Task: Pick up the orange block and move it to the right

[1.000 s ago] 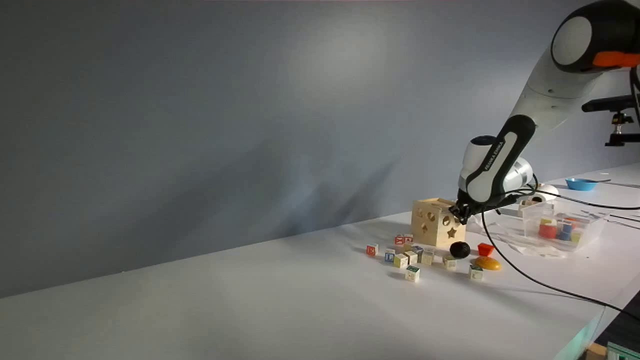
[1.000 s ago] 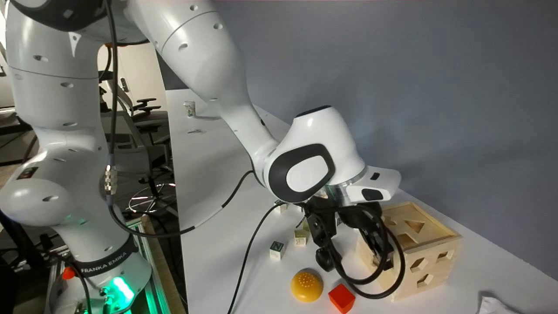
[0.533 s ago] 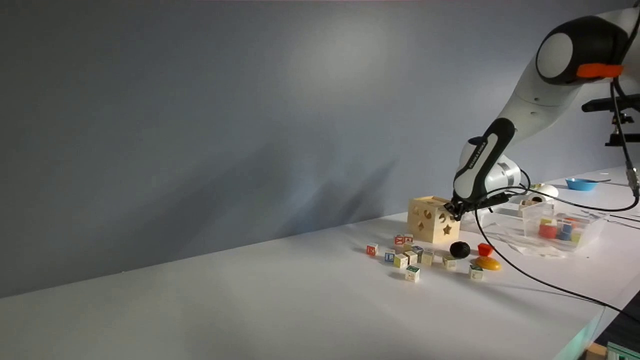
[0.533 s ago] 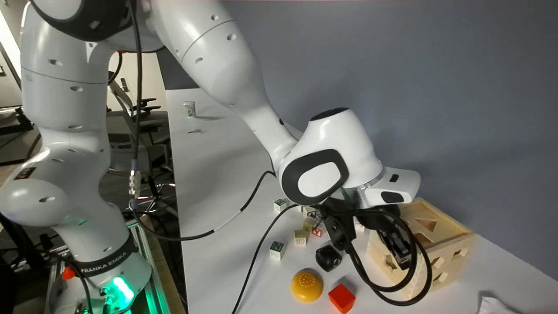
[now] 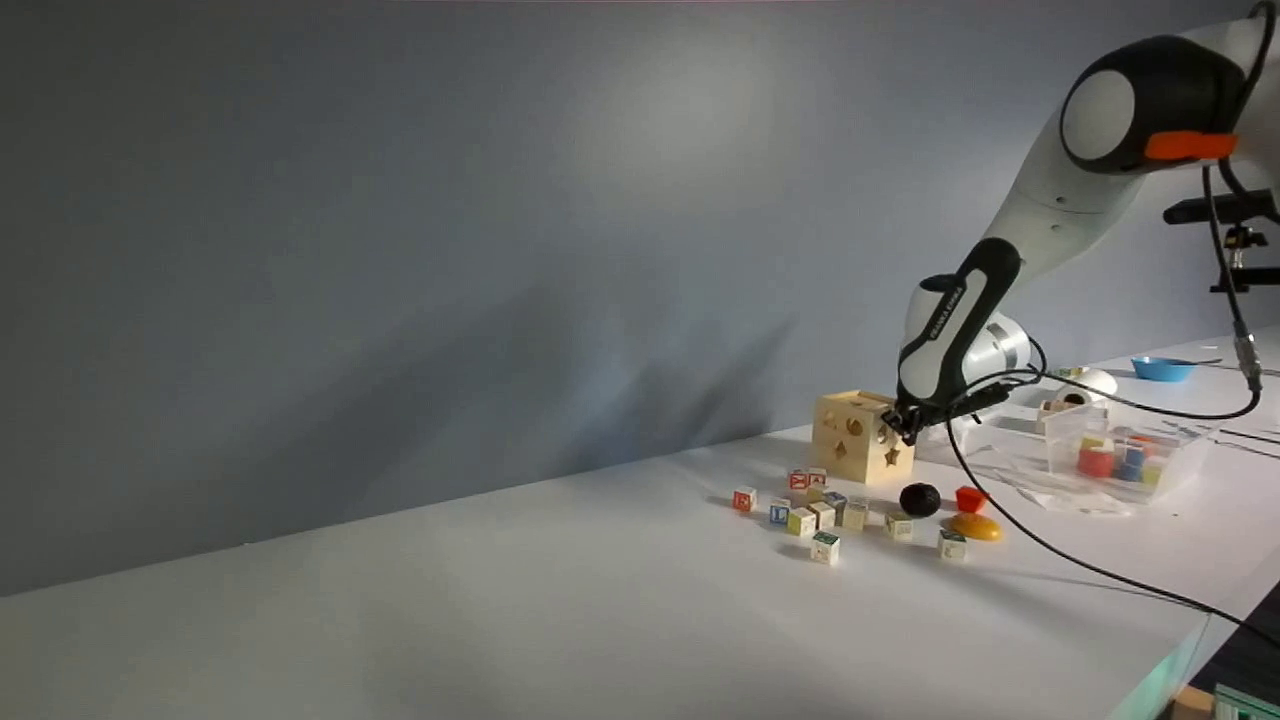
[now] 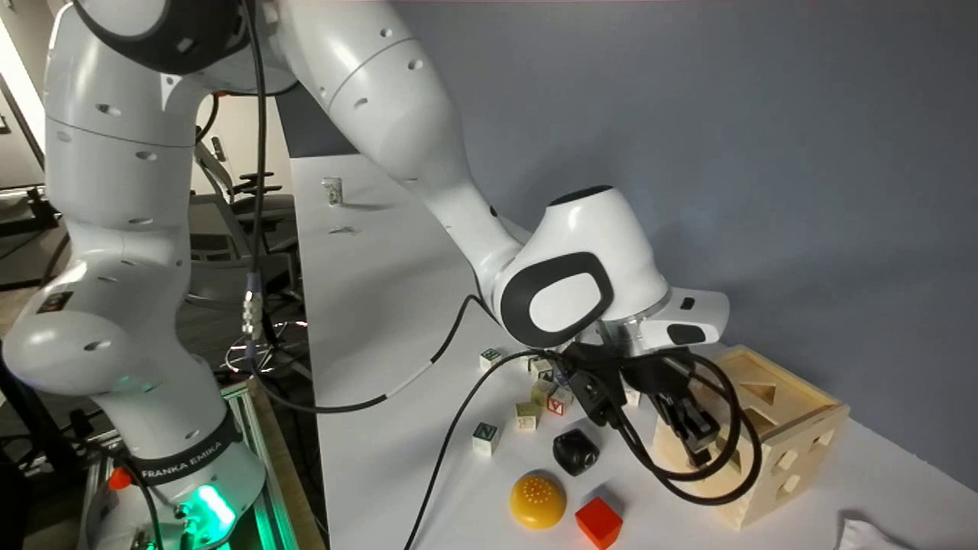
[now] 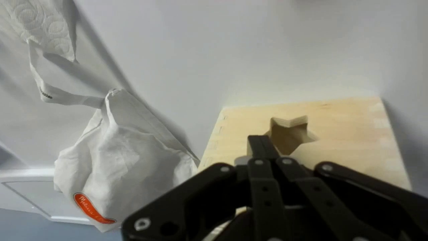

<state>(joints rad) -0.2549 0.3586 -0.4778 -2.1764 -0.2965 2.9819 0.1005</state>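
Observation:
The orange block (image 6: 600,522) is a small orange-red block on the table beside the yellow dome; it also shows in an exterior view (image 5: 970,500). It is out of the wrist view. My gripper (image 7: 261,144) is shut with its fingertips together and nothing between them. It is apart from the orange block, at the pale wooden cube box. In the wrist view the fingertips overlap the box's face by the star hole; exact contact is hard to tell. In the exterior views the gripper shows at the box's near side (image 5: 900,430), partly behind looped cables (image 6: 745,451).
The wooden box (image 7: 347,130) stands near the wall. Several letter blocks (image 5: 825,547), a black piece (image 6: 574,451) and the yellow dome (image 6: 538,500) lie around the orange block. A clear bin (image 5: 1180,465) holds coloured pieces. A white cloth bag (image 7: 123,160) lies beside the box.
My gripper and the wooden box have shifted together, leftward in one exterior view and rightward in another, away from the orange block. The orange block has not moved. The gripper stays shut.

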